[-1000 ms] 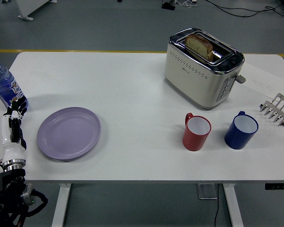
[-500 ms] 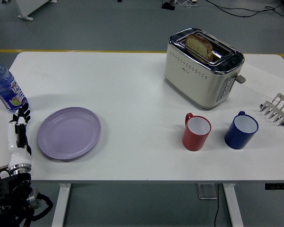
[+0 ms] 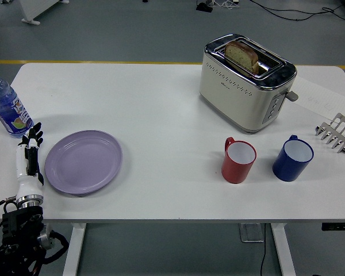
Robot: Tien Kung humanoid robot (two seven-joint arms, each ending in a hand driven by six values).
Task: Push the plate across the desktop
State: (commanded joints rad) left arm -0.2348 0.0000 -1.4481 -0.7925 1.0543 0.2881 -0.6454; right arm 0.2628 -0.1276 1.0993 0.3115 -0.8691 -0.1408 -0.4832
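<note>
A round lilac plate lies flat on the white table at the front left. My left hand stands just left of the plate's rim, edge-on, with its black fingers straight and spread apart, pointing away from me. A narrow gap or light contact separates it from the rim; I cannot tell which. The hand holds nothing. Its white forearm runs back to the table's near left corner. My right hand is out of view.
A water bottle stands just beyond the left hand at the table's left edge. A toaster holding bread is at the back right. A red mug, a blue mug and a metal rack sit to the right.
My left hand has moved right and slightly forward, from near the table's left edge to beside the plate's rim. The plate has not shifted.
</note>
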